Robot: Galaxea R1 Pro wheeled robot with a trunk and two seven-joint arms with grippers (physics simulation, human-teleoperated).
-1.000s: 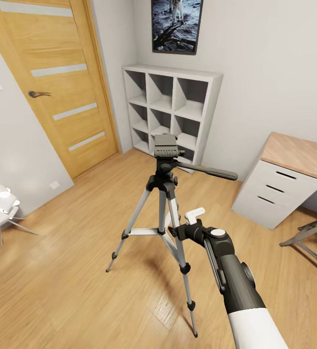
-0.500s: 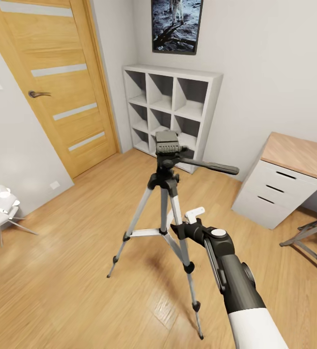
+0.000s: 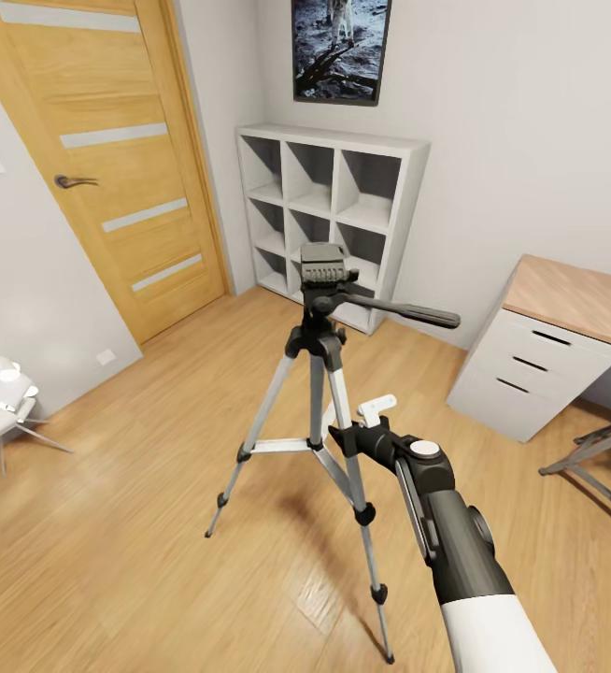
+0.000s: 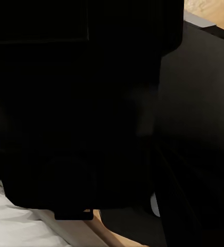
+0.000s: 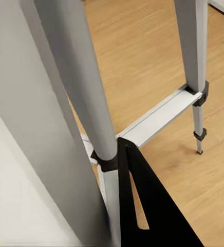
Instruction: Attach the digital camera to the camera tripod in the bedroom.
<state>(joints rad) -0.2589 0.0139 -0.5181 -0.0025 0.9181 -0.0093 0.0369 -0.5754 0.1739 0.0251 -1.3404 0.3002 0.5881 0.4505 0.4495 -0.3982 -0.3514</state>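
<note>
Tilting slightly since a second ago, the camera tripod stands on the bedroom's light wood floor, before the white shelf. The right gripper reaches against a silver leg; whether its fingers clamp cannot be told.

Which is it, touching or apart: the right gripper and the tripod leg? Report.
Cannot tell. In the head view the right gripper overlaps a camera tripod leg; the right wrist view shows that leg close, no plain contact or gap.
</note>
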